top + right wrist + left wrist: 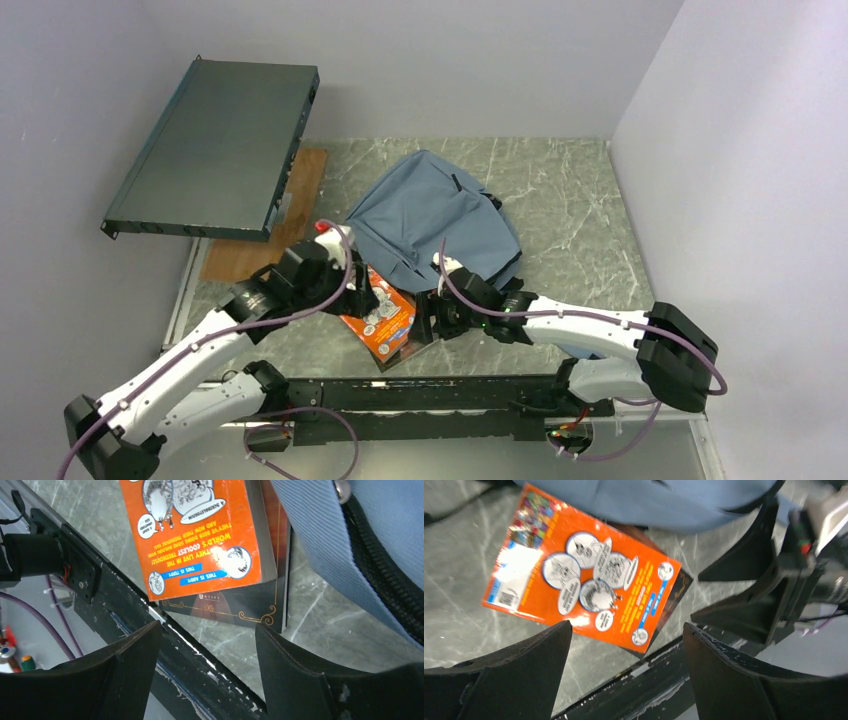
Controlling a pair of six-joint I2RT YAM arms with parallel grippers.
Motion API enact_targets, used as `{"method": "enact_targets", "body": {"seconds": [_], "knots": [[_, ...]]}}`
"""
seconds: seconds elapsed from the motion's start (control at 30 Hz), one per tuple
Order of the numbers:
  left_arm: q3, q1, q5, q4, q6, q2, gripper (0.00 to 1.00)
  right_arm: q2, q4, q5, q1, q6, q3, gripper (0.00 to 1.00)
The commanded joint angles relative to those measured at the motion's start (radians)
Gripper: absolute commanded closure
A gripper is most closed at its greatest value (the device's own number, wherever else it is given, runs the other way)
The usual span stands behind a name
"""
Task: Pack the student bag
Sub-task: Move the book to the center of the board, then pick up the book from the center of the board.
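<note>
Student bag [435,215] lay flat mid-table, blue-grey, rumpled. All views showed dark book [235,607] beneath orange paperback [200,535], beside bag's blue strap [310,535]. Left gripper [626,627] and right gripper [208,626] both spread, empty, above books at bag's near edge.

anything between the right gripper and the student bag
Nothing visible. The open right gripper hovers close to the student bag's near edge. The orange book, stacked on a dark book, lies ahead of its fingers, beside the bag rather than across the way.
</note>
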State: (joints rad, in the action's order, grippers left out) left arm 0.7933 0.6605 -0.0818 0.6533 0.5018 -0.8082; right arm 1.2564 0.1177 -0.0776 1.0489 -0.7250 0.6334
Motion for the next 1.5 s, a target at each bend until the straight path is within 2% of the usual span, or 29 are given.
{"method": "enact_targets", "body": {"seconds": [0.0,0.07,0.2,0.33,0.43,0.57,0.73,0.87,1.07,1.3,1.47], "knots": [[-0.030,0.117,0.098,-0.042,0.130,-0.022,0.14,-0.038,-0.077,-0.074,-0.028,-0.092,-0.019,0.28],[-0.049,0.156,0.195,0.002,0.238,-0.039,0.13,-0.037,-0.076,-0.061,-0.043,-0.105,-0.022,0.28],[-0.163,0.160,0.266,0.011,0.425,-0.002,0.11,-0.043,-0.091,-0.038,-0.074,-0.129,-0.022,0.32],[-0.262,0.153,0.340,-0.025,0.528,0.097,0.01,-0.020,-0.018,-0.006,-0.073,-0.037,0.065,0.35],[-0.315,0.139,0.338,-0.094,0.557,0.144,0.00,0.035,0.001,-0.007,-0.072,0.020,0.133,0.38],[-0.367,0.101,0.314,-0.168,0.588,0.151,0.00,0.123,-0.023,-0.064,-0.070,0.063,0.192,0.49],[-0.458,0.055,0.323,-0.232,0.652,0.194,0.00,0.204,-0.144,-0.100,-0.071,0.046,0.170,0.60],[-0.537,0.041,0.301,-0.338,0.693,0.244,0.00,0.261,-0.180,-0.076,-0.072,0.035,0.150,0.67],[-0.590,0.039,0.269,-0.428,0.714,0.226,0.00,0.285,-0.201,-0.027,-0.075,0.016,0.064,0.71],[-0.692,0.040,0.244,-0.643,0.723,0.233,0.00,0.300,-0.239,-0.026,-0.079,-0.004,0.021,0.73],[-0.682,0.040,0.298,-0.594,0.733,0.245,0.00,0.314,-0.241,-0.043,-0.081,0.005,0.046,0.73]]}}
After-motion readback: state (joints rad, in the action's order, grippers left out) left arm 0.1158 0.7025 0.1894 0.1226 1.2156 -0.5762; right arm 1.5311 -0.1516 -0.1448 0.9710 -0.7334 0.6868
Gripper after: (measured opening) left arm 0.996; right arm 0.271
